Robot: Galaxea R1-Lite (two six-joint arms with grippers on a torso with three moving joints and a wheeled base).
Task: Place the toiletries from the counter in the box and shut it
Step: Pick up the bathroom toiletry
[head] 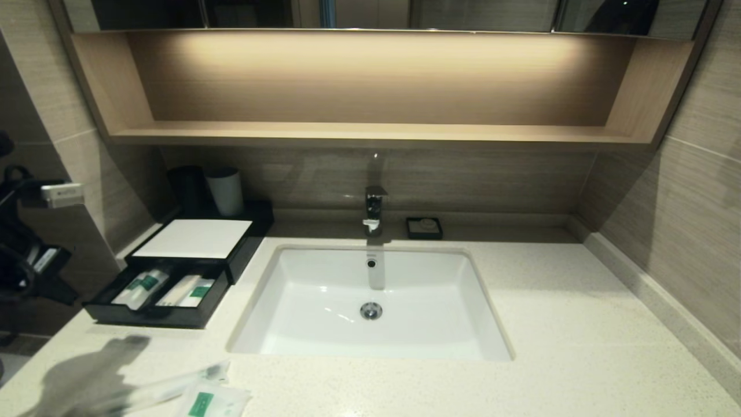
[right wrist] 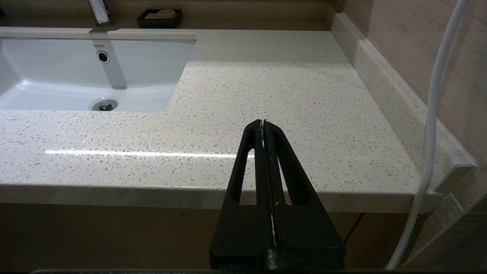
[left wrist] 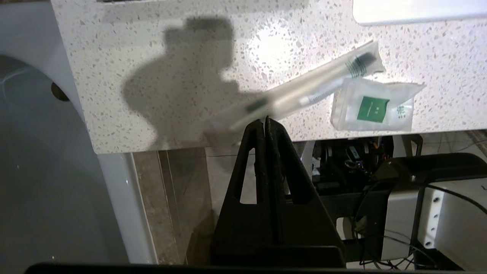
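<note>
One long clear-wrapped stick (head: 173,385) and a square white sachet (head: 208,401) with a green label lie on the counter (head: 579,347) at the front left. I cannot make out a second stick there. The black box (head: 156,315) stands at the back left with its drawer pulled out and wrapped packs inside. My left gripper (left wrist: 265,120) is shut and hangs over the counter's front edge. Its tips overlap the near edge of the stick (left wrist: 315,85), left of the sachet (left wrist: 374,108). It and its shadow show in the head view. My right gripper (right wrist: 263,121) is shut and empty, parked at the counter's front right edge.
A white sink basin (head: 301,289) sits mid-counter with a faucet (head: 375,211) behind it. A small black soap dish (head: 424,227) is at the back. A grey cup (head: 226,191) and a dark cup (head: 186,188) stand behind the box. A wooden shelf (head: 370,133) hangs above.
</note>
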